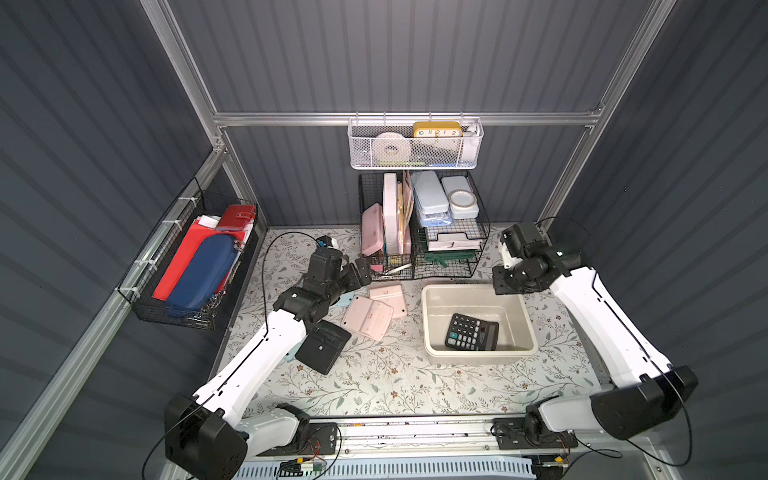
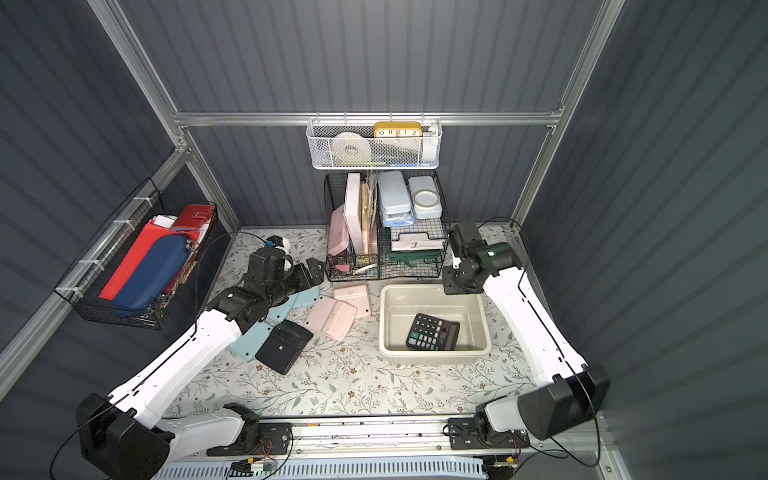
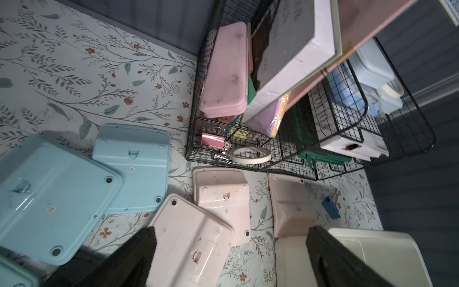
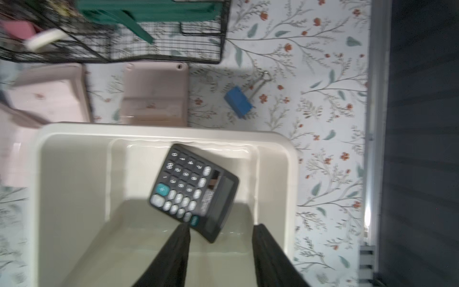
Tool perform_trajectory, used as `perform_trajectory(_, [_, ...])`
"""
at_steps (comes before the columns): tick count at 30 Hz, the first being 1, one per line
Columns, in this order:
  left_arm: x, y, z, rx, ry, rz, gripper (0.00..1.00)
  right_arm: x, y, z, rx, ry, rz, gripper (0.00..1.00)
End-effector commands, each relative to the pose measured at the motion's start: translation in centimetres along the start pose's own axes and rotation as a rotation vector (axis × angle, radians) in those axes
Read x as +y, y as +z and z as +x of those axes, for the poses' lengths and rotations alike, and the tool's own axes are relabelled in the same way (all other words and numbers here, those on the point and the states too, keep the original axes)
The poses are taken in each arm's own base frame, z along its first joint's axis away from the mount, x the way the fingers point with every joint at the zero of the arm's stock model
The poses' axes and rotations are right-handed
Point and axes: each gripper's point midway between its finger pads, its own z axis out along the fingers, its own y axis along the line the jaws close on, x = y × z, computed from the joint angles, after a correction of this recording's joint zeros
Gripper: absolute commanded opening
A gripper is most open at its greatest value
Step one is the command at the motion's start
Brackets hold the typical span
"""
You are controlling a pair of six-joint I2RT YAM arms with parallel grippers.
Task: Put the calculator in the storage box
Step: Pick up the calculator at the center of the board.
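A black calculator lies keys-up and slanted inside the cream storage box. My right gripper hovers over the box's far right corner, open, its fingers apart and off the calculator. My left gripper is wide open and empty, above the pink face-down calculators left of the box.
A black face-down calculator and light blue ones lie under the left arm. Black wire baskets stand behind the box, with a white mesh basket above them. A blue binder clip lies behind the box.
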Motion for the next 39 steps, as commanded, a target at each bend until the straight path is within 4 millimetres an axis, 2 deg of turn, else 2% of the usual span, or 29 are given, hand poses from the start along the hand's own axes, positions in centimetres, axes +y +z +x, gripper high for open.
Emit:
perform_trajectory(1, [3.0,0.7,-0.3,-0.019,-0.095,-0.073,0.99,4.8,-1.0,0.1,-0.061,-0.020,-0.206,0.51])
perform_trajectory(6, [6.9,1.0,-0.1,-0.038,-0.175,-0.155,0.99,10.5,-2.9,2.1,-0.084,-0.076,-0.432,0.57])
perform_trajectory(11, [9.9,1.0,-0.1,-0.055,-0.237,-0.171,0.99,16.0,-4.1,4.2,-0.070,-0.153,-0.577,0.60])
perform_trajectory(18, [13.6,1.0,1.0,-0.065,-0.325,-0.178,0.99,23.4,-4.1,7.0,-0.028,-0.244,-0.705,0.65])
perform_trajectory(23, [15.8,2.0,2.9,-0.036,-0.375,-0.172,0.99,28.0,-2.3,10.0,0.066,-0.308,-0.731,0.65])
perform_trajectory(28, [16.6,2.9,5.5,0.020,-0.407,-0.142,0.99,31.6,0.2,12.8,0.128,-0.316,-0.741,0.65])
perform_trajectory(34, [17.1,2.5,7.8,0.050,-0.415,-0.149,0.99,34.9,3.4,15.0,0.178,-0.269,-0.759,0.65])
perform_trajectory(39, [17.6,2.4,9.5,0.070,-0.424,-0.150,0.99,37.3,5.0,16.0,0.219,-0.228,-0.809,0.65])
